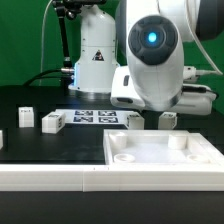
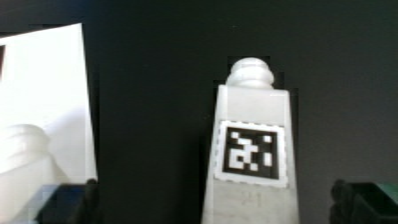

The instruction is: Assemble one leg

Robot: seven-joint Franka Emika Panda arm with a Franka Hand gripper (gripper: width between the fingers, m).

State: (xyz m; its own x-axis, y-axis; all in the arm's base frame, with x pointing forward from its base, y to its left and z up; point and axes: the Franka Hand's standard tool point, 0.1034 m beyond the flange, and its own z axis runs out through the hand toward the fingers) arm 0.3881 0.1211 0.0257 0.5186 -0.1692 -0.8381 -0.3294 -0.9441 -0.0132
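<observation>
In the wrist view a white oblong leg (image 2: 249,130) lies on the black table, with a black-and-white tag on its upper face and a rounded peg at its far end. My gripper (image 2: 217,198) is open around the leg's near end. One dark finger (image 2: 71,203) stands on each side, with a gap to the leg on both. In the exterior view this leg (image 1: 133,120) shows just under the arm's big white wrist, which hides the fingers. Other legs lie at the exterior view's left (image 1: 25,115) (image 1: 52,122) and right (image 1: 168,120).
The large flat square white piece with a raised rim (image 1: 128,158) lies in front of the arm; the marker board's edge shows in the wrist view (image 2: 45,90). The marker board (image 1: 95,117) lies behind the legs. A white rail (image 1: 45,177) runs along the front.
</observation>
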